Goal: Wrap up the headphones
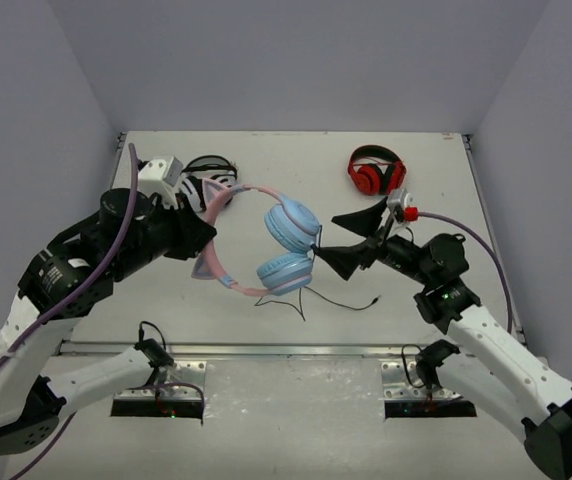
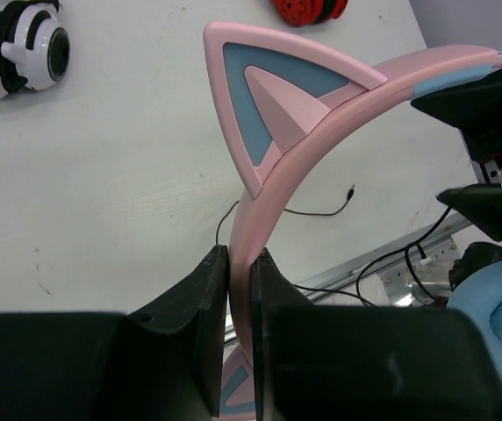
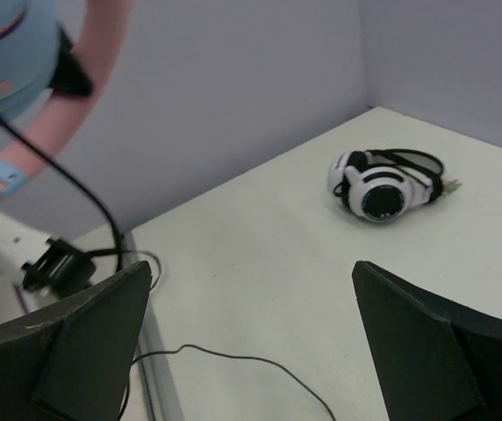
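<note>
The headphones [image 1: 284,245] have a pink headband with cat ears [image 2: 273,105] and light blue earcups. My left gripper [image 1: 204,232] is shut on the pink headband [image 2: 244,289] and holds the headphones above the table. The thin black cable [image 1: 341,300] hangs from the upper earcup and trails onto the table, its plug [image 1: 377,299] lying loose. My right gripper [image 1: 338,238] is open and empty, just right of the earcups, with the cable [image 3: 233,360] on the table under its wide-apart jaws.
White-and-black headphones [image 1: 206,168] lie at the back left, also in the right wrist view [image 3: 383,184]. Red-and-black headphones [image 1: 376,172] lie at the back right. A metal rail [image 1: 286,350] runs along the table's near edge.
</note>
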`<state>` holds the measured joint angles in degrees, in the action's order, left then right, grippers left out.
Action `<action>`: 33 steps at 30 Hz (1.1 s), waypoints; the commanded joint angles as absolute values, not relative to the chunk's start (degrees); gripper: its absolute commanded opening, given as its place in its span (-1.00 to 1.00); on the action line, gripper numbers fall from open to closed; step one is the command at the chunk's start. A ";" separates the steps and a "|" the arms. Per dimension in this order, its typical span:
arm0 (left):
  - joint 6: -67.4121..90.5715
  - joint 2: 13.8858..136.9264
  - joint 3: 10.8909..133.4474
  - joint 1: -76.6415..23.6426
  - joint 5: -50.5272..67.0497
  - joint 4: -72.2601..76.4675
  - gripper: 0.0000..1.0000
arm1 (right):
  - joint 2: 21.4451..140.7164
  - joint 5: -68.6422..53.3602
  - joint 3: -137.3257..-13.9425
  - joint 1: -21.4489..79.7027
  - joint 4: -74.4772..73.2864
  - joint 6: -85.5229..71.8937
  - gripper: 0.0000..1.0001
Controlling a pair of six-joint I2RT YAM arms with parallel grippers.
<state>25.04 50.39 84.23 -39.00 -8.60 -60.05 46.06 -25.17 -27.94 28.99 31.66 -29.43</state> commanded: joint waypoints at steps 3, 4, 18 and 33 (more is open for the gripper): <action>25.66 48.43 84.64 -39.20 -7.03 -51.68 -0.99 | 43.42 -42.53 -25.32 29.00 29.00 -26.27 0.95; 26.10 48.25 84.73 -39.20 -7.03 -51.68 -0.99 | 43.77 -44.02 -25.31 29.00 29.09 -26.45 0.95; 30.49 47.29 84.29 -39.20 -8.00 -47.91 -0.99 | 55.01 -47.74 -27.94 31.99 42.89 -36.75 0.65; 32.70 46.85 85.08 -39.20 -26.17 -53.34 -0.99 | 52.56 -2.34 -29.97 37.09 21.56 -20.84 -0.97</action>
